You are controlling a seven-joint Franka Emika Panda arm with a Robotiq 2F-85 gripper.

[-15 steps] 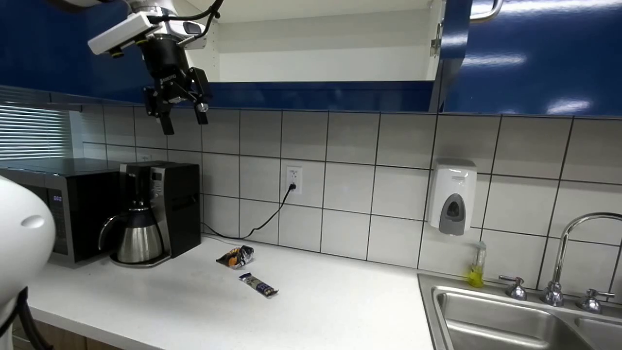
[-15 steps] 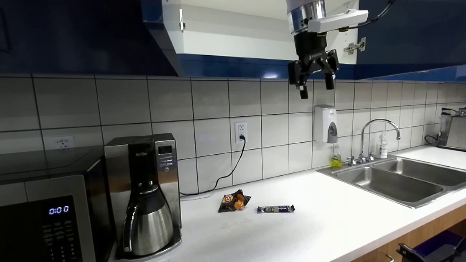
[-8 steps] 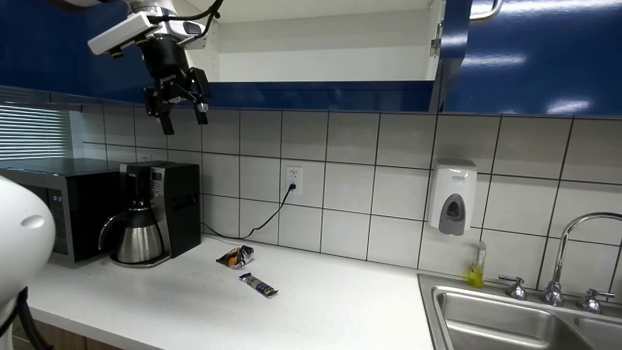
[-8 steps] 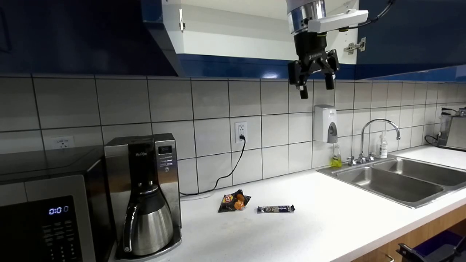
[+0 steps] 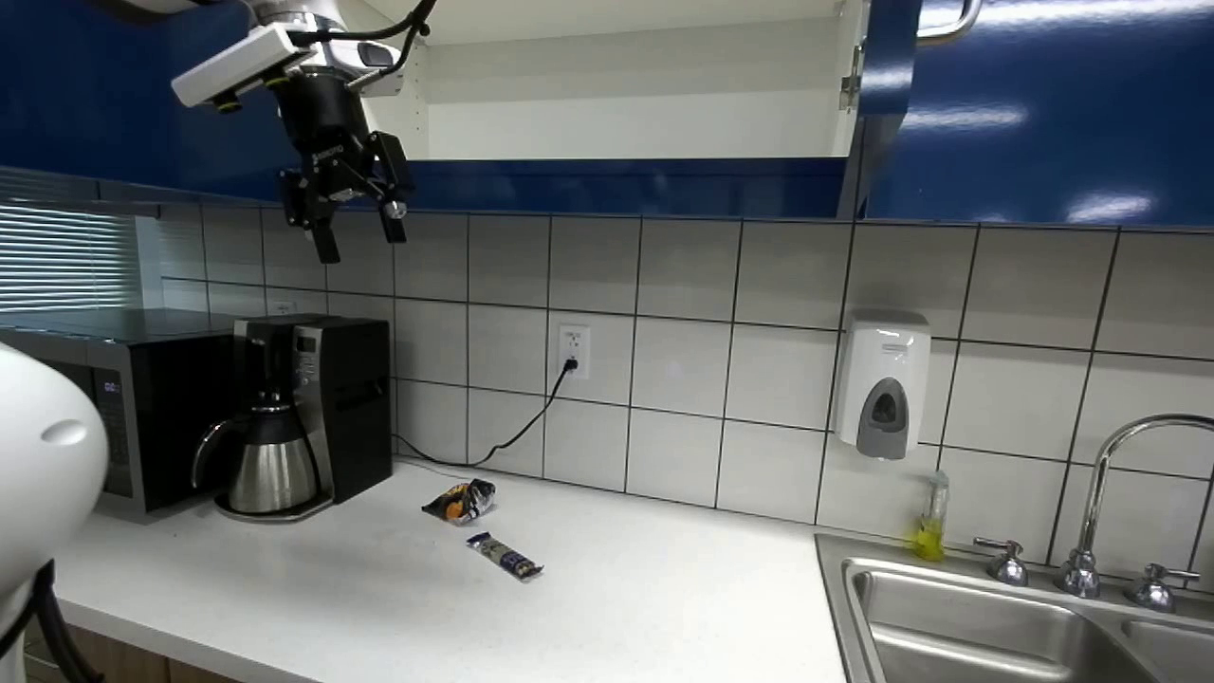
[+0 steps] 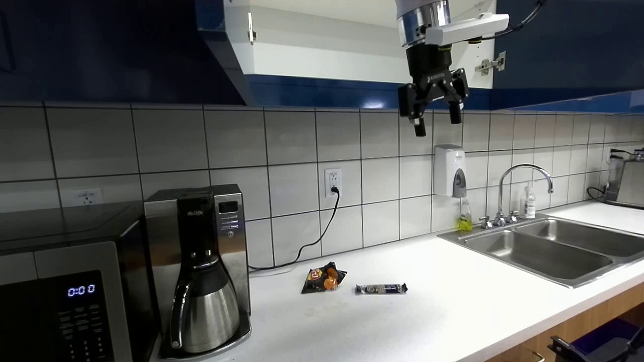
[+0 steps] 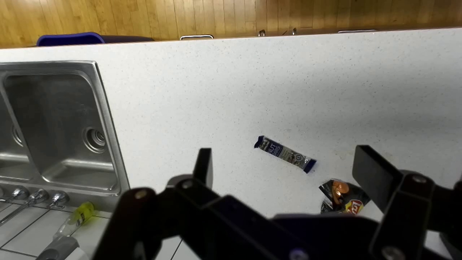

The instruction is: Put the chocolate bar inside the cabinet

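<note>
Wrist view alone gives readable lettering (image 7: 275, 149), apparently "NUT BARS", on the chocolate bar (image 7: 287, 155), well below the wide-spread gripper (image 6: 438, 126).

“NUT BARS” bar (image 7: 285, 153), “Lay's” packet (image 7: 343, 196), microwave (image 6: 75, 301) showing “0:00”

on the microwave (image 6: 83, 259), set back from the front edge of the counter (image 6: 443, 306), the last digit of the display (image 6: 81, 290), dimmer a moment ago in an exterior view, now glows evenly with the others.
</note>
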